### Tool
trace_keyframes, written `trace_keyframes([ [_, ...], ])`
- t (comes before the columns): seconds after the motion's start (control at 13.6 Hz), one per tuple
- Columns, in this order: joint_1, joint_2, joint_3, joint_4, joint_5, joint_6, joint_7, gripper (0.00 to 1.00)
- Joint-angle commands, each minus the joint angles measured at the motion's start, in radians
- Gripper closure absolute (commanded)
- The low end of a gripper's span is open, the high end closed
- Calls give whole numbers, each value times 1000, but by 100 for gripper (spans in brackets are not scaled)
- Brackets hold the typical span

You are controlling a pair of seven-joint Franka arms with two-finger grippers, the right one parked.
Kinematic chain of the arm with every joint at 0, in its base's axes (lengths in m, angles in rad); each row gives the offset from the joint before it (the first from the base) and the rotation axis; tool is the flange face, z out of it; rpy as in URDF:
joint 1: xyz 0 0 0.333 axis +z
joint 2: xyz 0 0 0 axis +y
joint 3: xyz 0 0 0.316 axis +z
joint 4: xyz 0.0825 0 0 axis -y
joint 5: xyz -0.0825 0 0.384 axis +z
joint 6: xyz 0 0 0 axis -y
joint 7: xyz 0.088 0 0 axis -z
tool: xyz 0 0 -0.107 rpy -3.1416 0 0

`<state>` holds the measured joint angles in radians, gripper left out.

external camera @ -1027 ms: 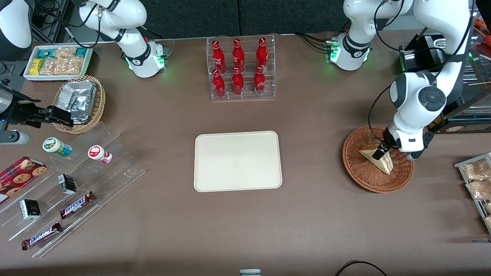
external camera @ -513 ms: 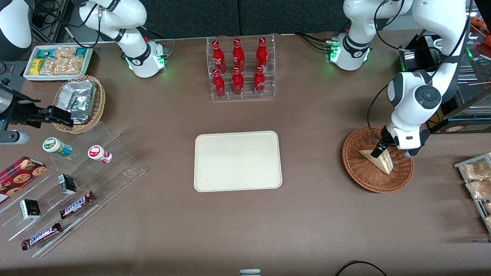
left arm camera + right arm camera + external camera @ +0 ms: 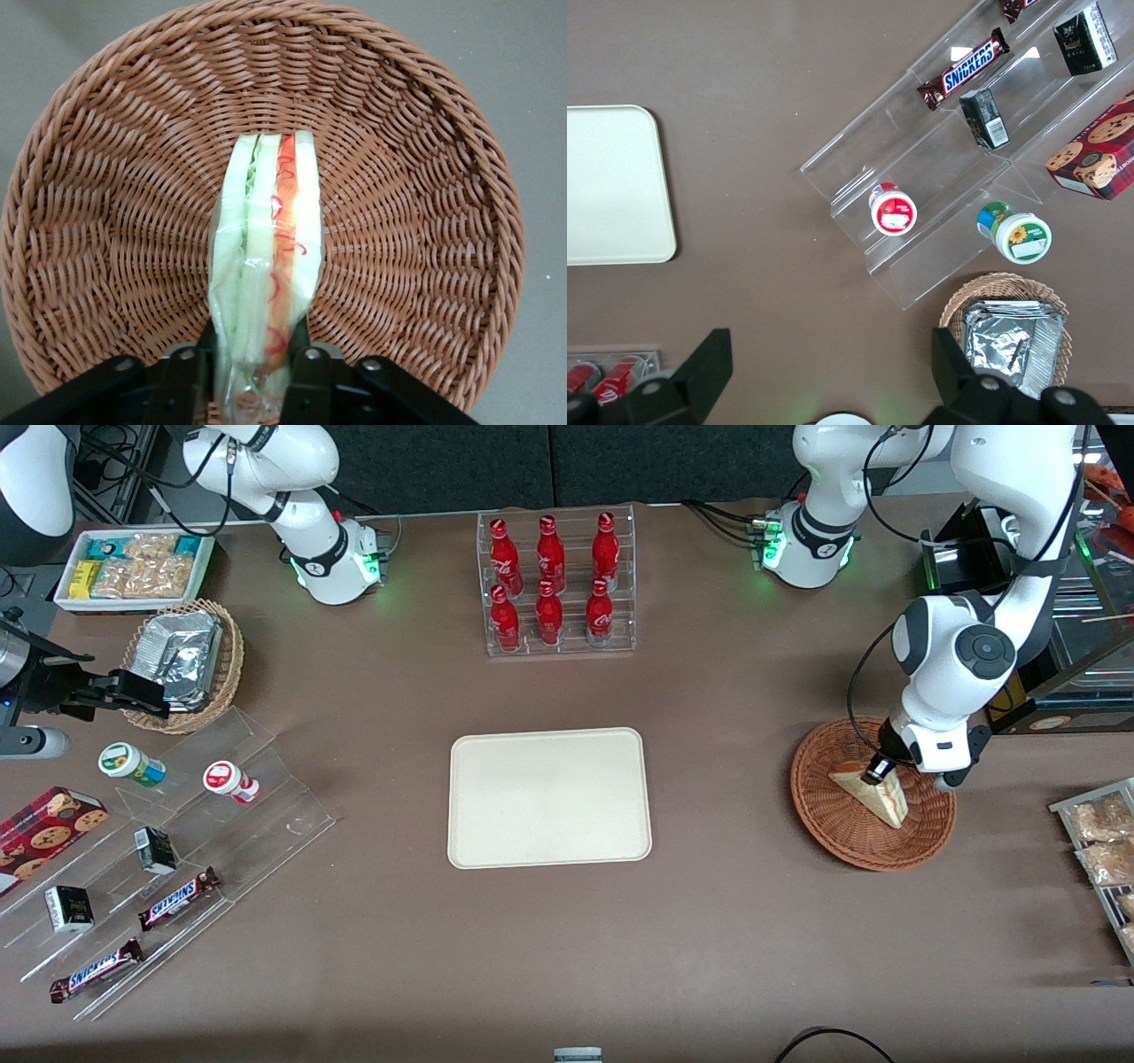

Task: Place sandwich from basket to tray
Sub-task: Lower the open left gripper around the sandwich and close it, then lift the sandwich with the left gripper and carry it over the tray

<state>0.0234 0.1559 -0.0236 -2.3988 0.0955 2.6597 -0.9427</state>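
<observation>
The sandwich [image 3: 873,793], a wrapped white-bread wedge with a red-orange filling stripe, stands on edge in the reddish-brown wicker basket [image 3: 842,843] toward the working arm's end of the table. My left gripper [image 3: 877,773] is down in the basket, shut on the sandwich's end. In the left wrist view the black fingers [image 3: 188,376] press both sides of the sandwich [image 3: 266,257], with the basket's weave [image 3: 407,221] around it. The cream tray [image 3: 549,797] lies empty at the table's middle, well apart from the basket; it also shows in the right wrist view [image 3: 611,186].
A clear rack of red bottles [image 3: 556,584] stands farther from the front camera than the tray. A stepped acrylic stand with snacks [image 3: 168,850], a tan basket of foil packets [image 3: 182,662] and a white snack tray [image 3: 133,567] lie toward the parked arm's end. A wire rack of packets [image 3: 1103,841] is beside the basket.
The left arm's wrist has come down and shifted slightly while the gripper stays on the sandwich. The sandwich has moved only a little within the basket.
</observation>
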Motion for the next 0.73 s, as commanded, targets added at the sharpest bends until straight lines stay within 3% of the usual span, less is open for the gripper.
trace_keyframes([
  [0.0, 6, -13, -7, 10, 1, 11, -28, 99],
  [0.15, -2, -50, -12, 30, 9, -55, -18, 99],
  [0.29, -5, -93, -45, 105, 10, -224, -13, 99],
  [0.66, -5, -104, -160, 479, 12, -757, -2, 99],
])
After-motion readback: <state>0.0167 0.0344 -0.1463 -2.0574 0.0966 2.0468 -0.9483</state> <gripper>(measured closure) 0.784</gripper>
